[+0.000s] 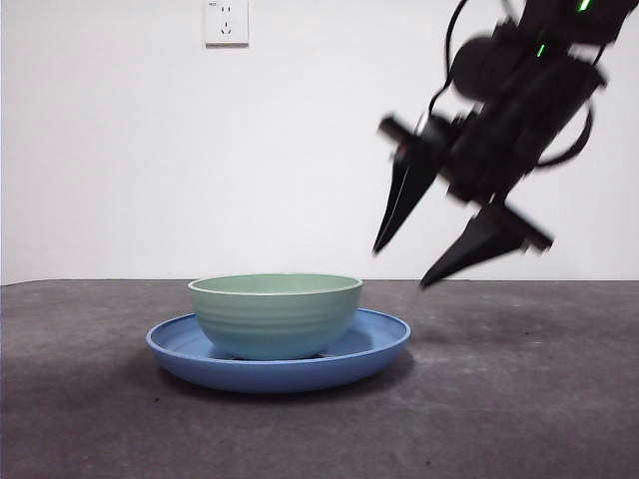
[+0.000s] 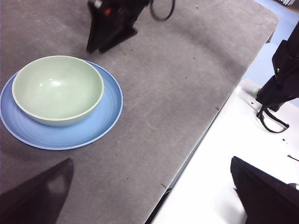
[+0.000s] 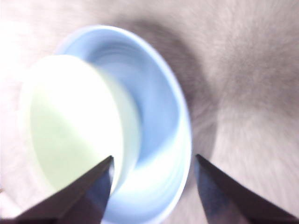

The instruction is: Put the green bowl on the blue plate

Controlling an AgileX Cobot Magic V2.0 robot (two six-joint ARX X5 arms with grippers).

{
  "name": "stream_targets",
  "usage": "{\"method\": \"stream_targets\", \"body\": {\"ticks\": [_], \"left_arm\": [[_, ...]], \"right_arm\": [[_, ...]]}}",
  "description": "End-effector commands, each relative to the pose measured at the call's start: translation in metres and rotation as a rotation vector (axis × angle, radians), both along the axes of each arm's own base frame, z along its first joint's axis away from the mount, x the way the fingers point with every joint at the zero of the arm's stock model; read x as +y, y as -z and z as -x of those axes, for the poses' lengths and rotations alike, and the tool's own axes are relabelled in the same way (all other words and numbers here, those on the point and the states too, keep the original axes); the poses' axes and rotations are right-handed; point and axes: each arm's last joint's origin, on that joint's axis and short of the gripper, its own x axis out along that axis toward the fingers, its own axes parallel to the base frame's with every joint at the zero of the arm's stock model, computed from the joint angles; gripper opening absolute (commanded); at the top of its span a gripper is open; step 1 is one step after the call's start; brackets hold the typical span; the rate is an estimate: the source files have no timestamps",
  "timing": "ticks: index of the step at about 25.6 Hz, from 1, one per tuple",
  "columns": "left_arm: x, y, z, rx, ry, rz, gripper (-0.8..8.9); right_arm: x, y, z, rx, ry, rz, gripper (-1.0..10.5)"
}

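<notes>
While I watch from my station, the green bowl (image 1: 276, 314) sits upright inside the blue plate (image 1: 379, 344), resting on the plate's floor a little off its middle, so that a wider band of blue shows on one side than on the other. From my left wrist camera I look down into the bowl (image 2: 57, 88) and find nothing in it, only a glossy pale interior; the plate (image 2: 60, 135) holds the bowl and nothing more. Both stand on the dark grey table (image 1: 519, 399).

My count is short: one bowl, one plate, two grippers, and one white wall socket (image 1: 226, 22) on the wall behind.

My right gripper (image 1: 399, 261) hangs in the air above the table, up and to one side of the plate, tilted, touching neither dish. Its two black jaws are spread well apart and grip nothing. My right wrist camera is blurred, yet it shows the same gripper (image 3: 154, 161) with bowl (image 3: 70, 130) and plate (image 3: 159, 121) beyond the gap between its tips.

My left gripper (image 2: 152, 161) waits well away from the dishes, over the table's edge, jaws wide apart and empty. The right gripper (image 2: 98, 49) also shows in that view, near the plate's far rim.
</notes>
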Motion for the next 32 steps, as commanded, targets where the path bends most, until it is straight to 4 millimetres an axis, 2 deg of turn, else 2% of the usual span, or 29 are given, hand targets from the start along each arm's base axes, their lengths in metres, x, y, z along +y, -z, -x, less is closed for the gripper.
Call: {"method": "stream_targets", "body": {"ticks": [1,6,10,15,19,24,32], "left_arm": [[-0.001,-0.003,0.000,-0.017,0.014,0.008,5.63],[-0.001,-0.003,0.000,-0.017,0.014,0.008,5.63],[-0.001,-0.003,0.000,-0.017,0.014,0.008,5.63],[-0.001,-0.003,0.000,-0.017,0.013,0.009,5.63],[-0.001,-0.003,0.000,-0.017,0.014,0.009,5.63],[-0.001,-0.003,0.000,-0.017,0.013,0.009,5.63],[-0.001,-0.003,0.000,-0.017,0.013,0.009,5.62]], "right_arm": [[-0.004,-0.029,0.013,-0.089,-0.061,0.021,3.4],[-0.026,-0.091,0.067,-0.279,-0.097,0.127,4.6],[-0.036,-0.117,0.098,-0.391,-0.117,0.158,5.1],[-0.045,-0.136,0.134,-0.456,-0.127,0.176,6.0],[-0.050,-0.138,0.160,-0.476,-0.163,0.162,6.3],[-0.054,-0.128,0.187,-0.503,-0.230,0.151,6.3],[-0.063,-0.100,0.212,-0.535,-0.267,0.133,6.2]]}}
